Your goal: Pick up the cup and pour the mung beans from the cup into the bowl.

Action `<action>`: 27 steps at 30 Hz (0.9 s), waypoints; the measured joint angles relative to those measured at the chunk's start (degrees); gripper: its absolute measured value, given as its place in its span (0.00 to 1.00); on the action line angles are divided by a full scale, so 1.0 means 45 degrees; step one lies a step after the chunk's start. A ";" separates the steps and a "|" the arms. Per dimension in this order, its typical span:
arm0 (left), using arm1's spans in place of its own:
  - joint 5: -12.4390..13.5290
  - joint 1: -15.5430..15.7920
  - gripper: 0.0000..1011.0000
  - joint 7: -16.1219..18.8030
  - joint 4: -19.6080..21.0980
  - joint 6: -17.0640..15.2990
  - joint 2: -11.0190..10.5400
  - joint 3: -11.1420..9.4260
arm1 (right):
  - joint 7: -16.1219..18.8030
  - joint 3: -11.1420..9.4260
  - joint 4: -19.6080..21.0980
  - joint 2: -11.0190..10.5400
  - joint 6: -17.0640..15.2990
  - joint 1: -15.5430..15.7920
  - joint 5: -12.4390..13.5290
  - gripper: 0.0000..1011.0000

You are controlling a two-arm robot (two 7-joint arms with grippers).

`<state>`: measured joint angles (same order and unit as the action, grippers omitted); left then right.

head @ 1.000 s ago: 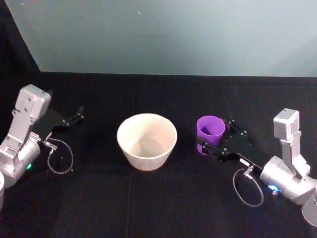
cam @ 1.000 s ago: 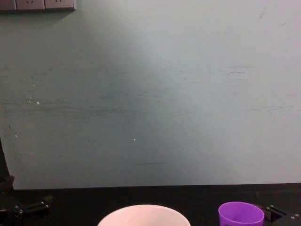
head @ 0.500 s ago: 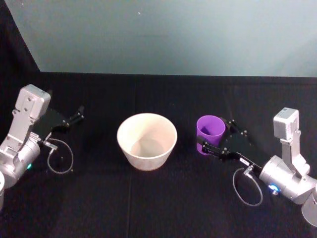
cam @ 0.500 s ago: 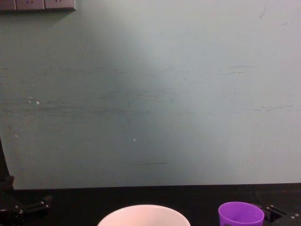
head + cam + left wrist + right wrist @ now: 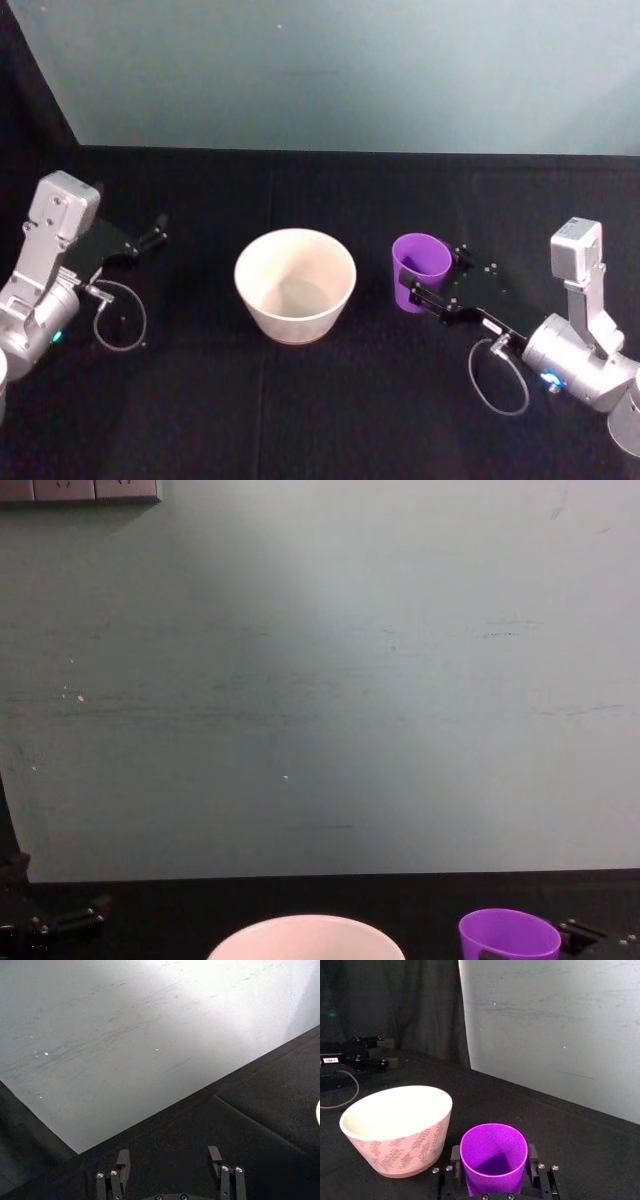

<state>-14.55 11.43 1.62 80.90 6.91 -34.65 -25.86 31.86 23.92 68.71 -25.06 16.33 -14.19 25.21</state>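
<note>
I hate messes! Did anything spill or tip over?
Nothing stands out. The cup stands upright in the right claw, the bowl sits upright beside it, and nothing is spilled on the table. The left claw is parked open at the left.

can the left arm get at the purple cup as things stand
Probably not: the left gripper sits far off with the bowl between it and the cup, and the right gripper has its jaws clamped on the cup.

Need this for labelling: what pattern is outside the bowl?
Leaf sprigs on the bowl, clearest in right wrist view.
</note>
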 joint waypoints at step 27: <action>-0.0001 0.0000 1.00 0.0000 0.0000 -0.0001 0.0000 0.0000 | -0.1450 -0.1896 0.5390 -0.1136 -0.4179 0.0639 0.0726 0.71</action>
<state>-14.55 11.43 1.62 80.90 6.91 -34.65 -25.86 25.34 15.39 92.96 -30.17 -2.48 -11.31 28.48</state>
